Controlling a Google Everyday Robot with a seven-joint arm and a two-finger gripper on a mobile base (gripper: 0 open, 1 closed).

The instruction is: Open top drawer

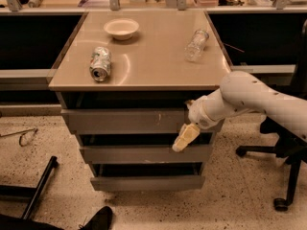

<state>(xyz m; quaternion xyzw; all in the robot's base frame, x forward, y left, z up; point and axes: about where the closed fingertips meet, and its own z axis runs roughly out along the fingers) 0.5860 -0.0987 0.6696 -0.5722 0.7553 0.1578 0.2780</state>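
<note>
The top drawer (124,121) is the widest grey handleless front, just under the tabletop, with small white scuff marks right of centre. A dark gap shows above its upper edge. My gripper (186,128) is at the right end of this drawer front, on the end of the white arm (249,99) that reaches in from the right. Its yellowish tip hangs down in front of the drawer's lower edge. The tray inside the drawer is hidden.
Two slimmer grey drawer fronts (144,153) sit below it. On the tan cabinet top (153,61) lie a crushed can (100,63), a white bowl (121,28) and a clear plastic bottle (196,44). An office chair base (283,176) stands at the right. A dark bar (41,186) lies on the floor at the left.
</note>
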